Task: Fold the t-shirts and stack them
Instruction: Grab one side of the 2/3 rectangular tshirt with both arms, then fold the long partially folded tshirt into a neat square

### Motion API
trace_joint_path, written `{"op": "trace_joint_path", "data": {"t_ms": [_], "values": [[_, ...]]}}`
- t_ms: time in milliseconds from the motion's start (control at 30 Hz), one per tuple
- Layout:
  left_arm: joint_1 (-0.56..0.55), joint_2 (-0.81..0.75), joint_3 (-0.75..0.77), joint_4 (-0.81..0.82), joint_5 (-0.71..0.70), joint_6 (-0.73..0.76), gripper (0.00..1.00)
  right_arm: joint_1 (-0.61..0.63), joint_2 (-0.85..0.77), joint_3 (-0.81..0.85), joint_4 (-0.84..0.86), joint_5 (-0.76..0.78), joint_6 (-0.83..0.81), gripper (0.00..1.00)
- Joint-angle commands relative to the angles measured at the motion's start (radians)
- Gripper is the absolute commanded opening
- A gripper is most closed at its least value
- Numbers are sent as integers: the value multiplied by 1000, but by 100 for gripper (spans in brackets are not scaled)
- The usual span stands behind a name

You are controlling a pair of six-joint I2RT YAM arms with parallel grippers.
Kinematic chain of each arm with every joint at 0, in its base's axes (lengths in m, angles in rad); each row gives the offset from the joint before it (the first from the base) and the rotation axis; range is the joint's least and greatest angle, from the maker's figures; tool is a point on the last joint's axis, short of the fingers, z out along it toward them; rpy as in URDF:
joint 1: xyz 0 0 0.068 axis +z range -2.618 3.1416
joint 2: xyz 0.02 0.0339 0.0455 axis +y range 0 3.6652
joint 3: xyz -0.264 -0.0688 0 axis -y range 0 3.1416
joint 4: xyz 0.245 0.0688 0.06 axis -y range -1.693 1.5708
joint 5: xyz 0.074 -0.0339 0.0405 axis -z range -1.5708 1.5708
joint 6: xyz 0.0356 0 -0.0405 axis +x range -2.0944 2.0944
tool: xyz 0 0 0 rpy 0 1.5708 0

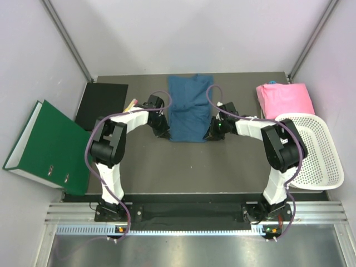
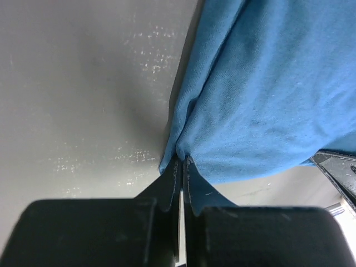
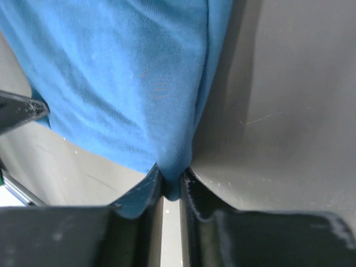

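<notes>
The left pincer (image 2: 182,164) is closed tight on the near left corner of the teal-blue t-shirt (image 1: 189,108), which spreads away to its right. The shirt lies flat on the surface (image 1: 194,167), apparently already narrowed to a strip. Its long axis runs from the pincers toward the far wall; which end is the collar I cannot tell. The right pincer (image 3: 172,178) is clamped on the near right corner. Beyond and right of it the pink t-shirt (image 1: 283,100) sits apart, so the cross fold and stacking remain.
</notes>
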Motion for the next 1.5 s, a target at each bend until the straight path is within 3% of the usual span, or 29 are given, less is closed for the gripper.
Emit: {"op": "trace_joint_path", "data": {"t_ms": [0, 233, 467, 600, 767, 1033, 1467], "values": [[-4, -29, 14, -42, -21, 14, 0, 2, -27, 23, -42, -11, -5, 6], [-10, -117, -115, -102, 26, -35, 0, 12, -136, -68, -118, -31, -27, 4], [-56, -278, -211, -273, 17, -37, 0, 44, -297, -140, -250, -78, -50, 4], [-68, -392, -187, -384, 9, -46, 0, 63, -430, -146, -366, -129, -62, 5], [-68, -471, -28, -511, -63, -41, 0, 66, -554, -33, -512, -115, -108, 6], [-65, -368, 342, -559, -136, 3, 0, 41, -457, 193, -547, -40, -215, 7], [-18, -66, 562, -295, -133, 83, 0, -38, -109, 413, -323, -12, -336, 9]]}}
